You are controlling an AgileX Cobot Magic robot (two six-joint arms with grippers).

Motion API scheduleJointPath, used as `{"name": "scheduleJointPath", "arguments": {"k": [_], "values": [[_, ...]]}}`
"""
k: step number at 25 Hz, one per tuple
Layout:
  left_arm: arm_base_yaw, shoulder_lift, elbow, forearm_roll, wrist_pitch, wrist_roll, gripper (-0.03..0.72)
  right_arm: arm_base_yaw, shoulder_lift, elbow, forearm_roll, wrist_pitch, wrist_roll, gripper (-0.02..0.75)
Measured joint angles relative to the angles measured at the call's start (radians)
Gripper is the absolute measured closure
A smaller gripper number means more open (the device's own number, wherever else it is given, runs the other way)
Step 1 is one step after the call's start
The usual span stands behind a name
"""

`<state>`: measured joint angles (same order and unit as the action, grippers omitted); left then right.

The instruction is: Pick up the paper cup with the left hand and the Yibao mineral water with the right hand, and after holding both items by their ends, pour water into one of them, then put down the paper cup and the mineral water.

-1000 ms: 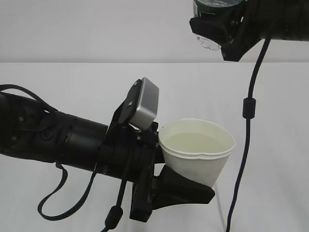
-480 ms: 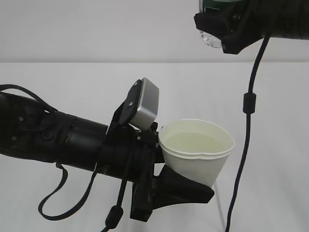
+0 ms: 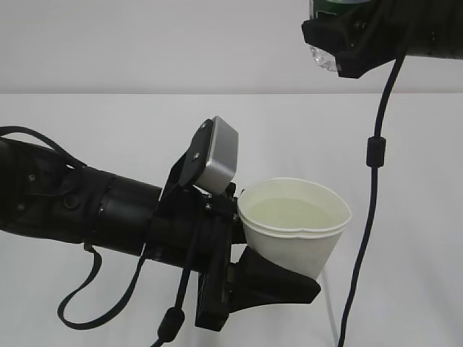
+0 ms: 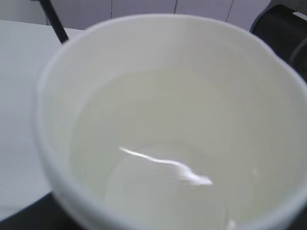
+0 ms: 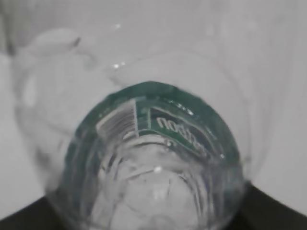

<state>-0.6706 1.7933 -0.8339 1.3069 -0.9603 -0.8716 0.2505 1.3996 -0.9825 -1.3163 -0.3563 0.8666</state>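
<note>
Paper cup [image 3: 294,225]: white, tapered, rolled rim, holding clear water.

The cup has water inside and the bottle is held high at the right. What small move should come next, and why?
Probably lower the right hand with the bottle: the paper cup already holds water, and the Yibao mineral water is held high, off to the cup's right.

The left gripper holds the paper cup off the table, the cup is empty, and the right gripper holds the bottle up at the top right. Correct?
Not quite: the paper cup is not empty. The left wrist view shows liquid in it, with a glint on the surface. The rest stands: the left gripper holds it, and the right gripper holds the bottle at top right.
</note>
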Motion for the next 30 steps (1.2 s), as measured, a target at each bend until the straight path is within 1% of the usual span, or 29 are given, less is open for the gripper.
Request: {"name": "scheduleJointPath", "arguments": {"k": [11, 21, 28, 30], "values": [[0.0, 0.0, 0.0, 0.0, 0.0, 0.0, 0.256, 0.0, 0.019, 0.0, 0.006, 0.088, 0.001, 0.323], [0.0, 0.0, 0.0, 0.0, 0.026, 0.0, 0.256, 0.0, 0.129, 0.0, 0.007, 0.09, 0.001, 0.323], [0.0, 0.0, 0.0, 0.0, 0.032, 0.0, 0.256, 0.0, 0.161, 0.0, 0.009, 0.092, 0.001, 0.323], [0.0, 0.0, 0.0, 0.0, 0.032, 0.0, 0.256, 0.0, 0.161, 0.0, 0.025, 0.092, -0.005, 0.323]]}}
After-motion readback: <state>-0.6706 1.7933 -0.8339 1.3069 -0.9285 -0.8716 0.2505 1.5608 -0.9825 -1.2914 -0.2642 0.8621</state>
